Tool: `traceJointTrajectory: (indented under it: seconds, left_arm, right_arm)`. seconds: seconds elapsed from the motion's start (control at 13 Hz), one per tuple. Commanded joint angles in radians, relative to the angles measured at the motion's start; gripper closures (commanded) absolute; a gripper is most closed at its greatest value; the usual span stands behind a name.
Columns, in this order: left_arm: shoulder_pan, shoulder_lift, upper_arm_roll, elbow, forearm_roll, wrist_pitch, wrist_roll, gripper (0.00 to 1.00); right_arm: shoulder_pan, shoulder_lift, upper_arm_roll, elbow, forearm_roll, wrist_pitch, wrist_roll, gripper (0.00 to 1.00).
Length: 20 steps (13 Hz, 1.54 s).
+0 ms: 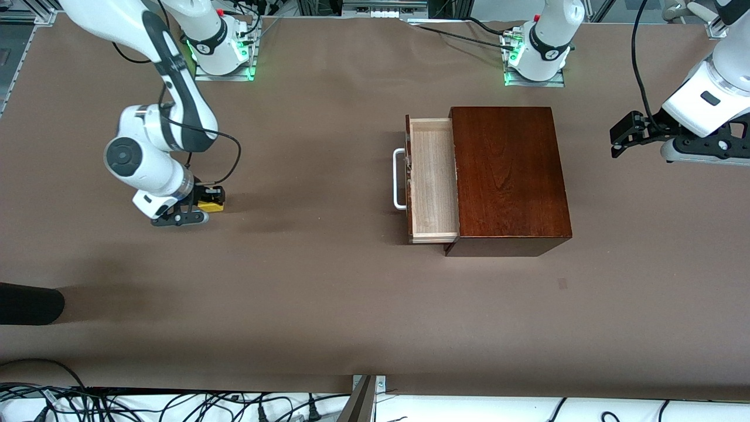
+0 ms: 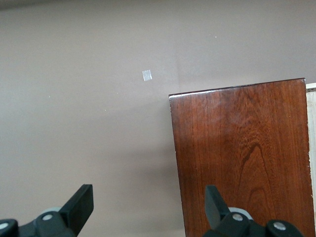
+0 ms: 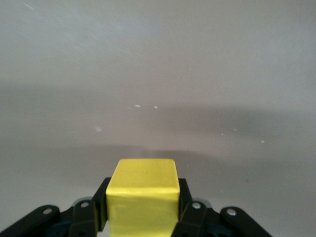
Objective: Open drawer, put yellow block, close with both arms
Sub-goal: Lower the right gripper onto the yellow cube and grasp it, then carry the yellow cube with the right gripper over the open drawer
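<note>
With the right gripper (image 1: 206, 202) clamped on the yellow block (image 1: 211, 204), lift straight off the bench (image 1: 304, 293) before carrying to the drawer (image 1: 432, 179). Left gripper (image 1: 627, 136) waits with fingers spread wide, holding nothing

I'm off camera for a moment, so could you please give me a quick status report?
Right gripper shut on yellow block above the table. Left gripper open, waiting above the table beside the box. Drawer open, path unobstructed.

Drawer (image 1: 433, 179) interior partly inside box (image 1: 507, 176)

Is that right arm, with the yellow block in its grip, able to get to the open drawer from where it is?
Probably yes. The right gripper is shut on the yellow block, the drawer is pulled out with its tray open upward, and only bare table lies between them.
</note>
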Motion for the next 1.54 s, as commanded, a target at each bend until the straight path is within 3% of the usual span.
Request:
traceJointTrajectory:
  seconds: [0.0, 0.38, 0.85, 1.23, 1.46]
  left_arm:
    - [0.002, 0.014, -0.001, 0.034, -0.024, -0.024, 0.02, 0.0]
    - [-0.001, 0.015, -0.001, 0.035, -0.025, -0.023, 0.017, 0.0]
    - [-0.001, 0.015, -0.001, 0.035, -0.025, -0.023, 0.017, 0.0]
    - [-0.001, 0.014, -0.001, 0.035, -0.025, -0.023, 0.018, 0.0]
    - [-0.001, 0.015, -0.001, 0.035, -0.025, -0.023, 0.018, 0.0]
  right_arm:
    - [0.005, -0.002, 0.002, 0.201, 0.002, -0.219, -0.011, 0.95]
    - [0.115, 0.029, 0.01, 0.503, 0.002, -0.482, -0.059, 0.95]
    - [0.396, 0.09, 0.01, 0.655, -0.002, -0.484, -0.186, 0.95]
    - [0.582, 0.291, 0.013, 0.937, -0.013, -0.484, -0.294, 0.94]
    - [0.687, 0.386, 0.01, 1.03, -0.057, -0.465, -0.364, 0.94]
